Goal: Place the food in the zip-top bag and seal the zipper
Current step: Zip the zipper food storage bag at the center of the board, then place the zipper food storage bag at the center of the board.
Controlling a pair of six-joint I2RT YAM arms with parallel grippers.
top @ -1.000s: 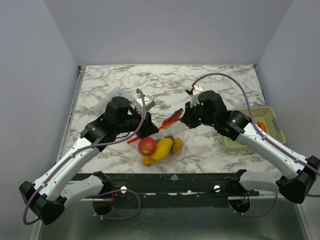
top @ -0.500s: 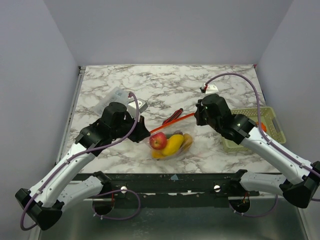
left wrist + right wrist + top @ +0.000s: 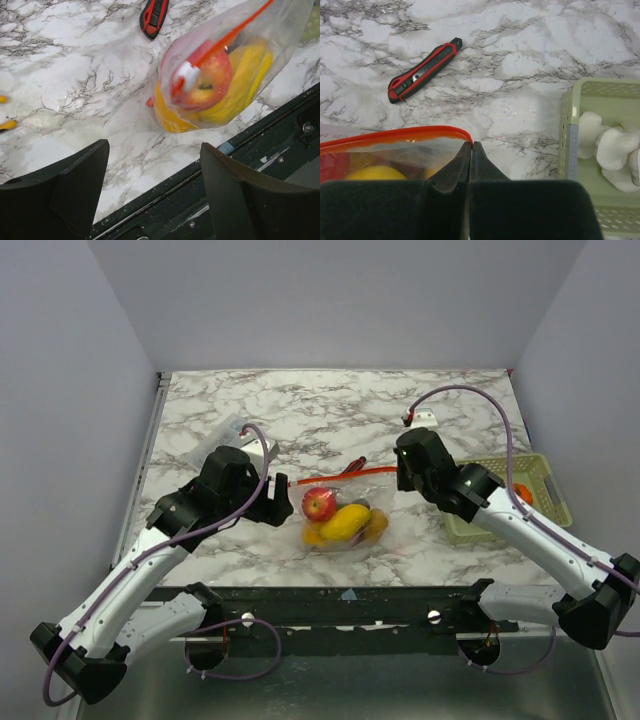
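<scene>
Left gripper [image 3: 154, 150]: jaws wide apart, nothing in them, moving just left of the zip-top bag [image 3: 292, 30]. Food [image 3: 346, 523] is all inside, red apple [image 3: 320, 503] plus yellow and orange pieces bunched at the bottom. Zipper [image 3: 345, 476] is stretched across the top with the white slider [image 3: 188, 75] at its left end. Can't tell if the track is fully closed. Right gripper [image 3: 470, 146] is clamped on the zipper's right end. Risk: that single pinch takes any load. If the bag is lifted, the fruit's weight could slip the strip free or pop an unsealed stretch. The red-and-black utility knife lies near and could snag.
</scene>
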